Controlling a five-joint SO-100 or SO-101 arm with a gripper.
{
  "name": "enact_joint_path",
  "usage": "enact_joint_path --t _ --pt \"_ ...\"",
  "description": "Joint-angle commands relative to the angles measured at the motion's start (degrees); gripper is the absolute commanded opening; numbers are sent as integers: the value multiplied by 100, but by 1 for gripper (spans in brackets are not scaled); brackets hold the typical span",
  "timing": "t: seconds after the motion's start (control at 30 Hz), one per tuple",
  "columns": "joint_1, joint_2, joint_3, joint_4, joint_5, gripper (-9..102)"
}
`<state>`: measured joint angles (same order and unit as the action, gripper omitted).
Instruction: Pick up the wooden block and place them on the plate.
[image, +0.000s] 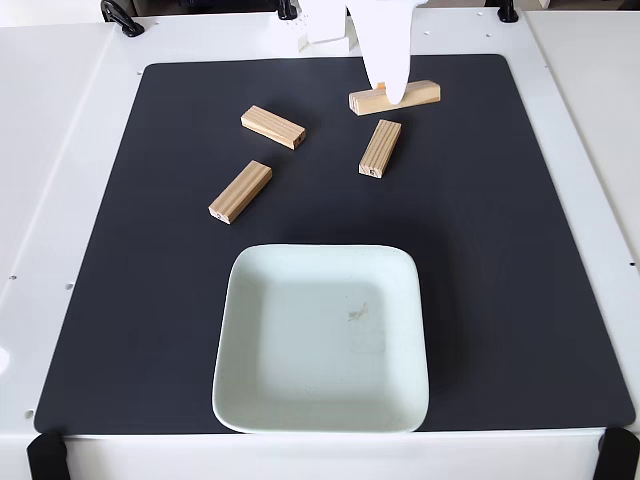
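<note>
Several pale wooden blocks lie on the black mat. One wooden block is lifted crosswise over the back of the mat, and my white gripper reaches down from the top edge and holds it. A white finger covers the block's middle, and the jaws' gap is hidden. Another block lies just in front of it. Two more blocks lie to the left. The mint-white square plate sits at the front of the mat with nothing on it.
The mat rests on a white table. Black clamps hold the back edge and black straps sit at the front corners. Bare mat lies to the right of the plate and blocks.
</note>
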<state>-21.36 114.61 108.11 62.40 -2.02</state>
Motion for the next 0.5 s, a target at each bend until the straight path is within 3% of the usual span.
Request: enact_joint_path --t 0.0,0.17,0.47 --pt "308 -378 -686 -694 62 0" --pt "765 -1978 -2276 -1397 62 0" --pt "1230 -4825 -5432 -1433 615 0"
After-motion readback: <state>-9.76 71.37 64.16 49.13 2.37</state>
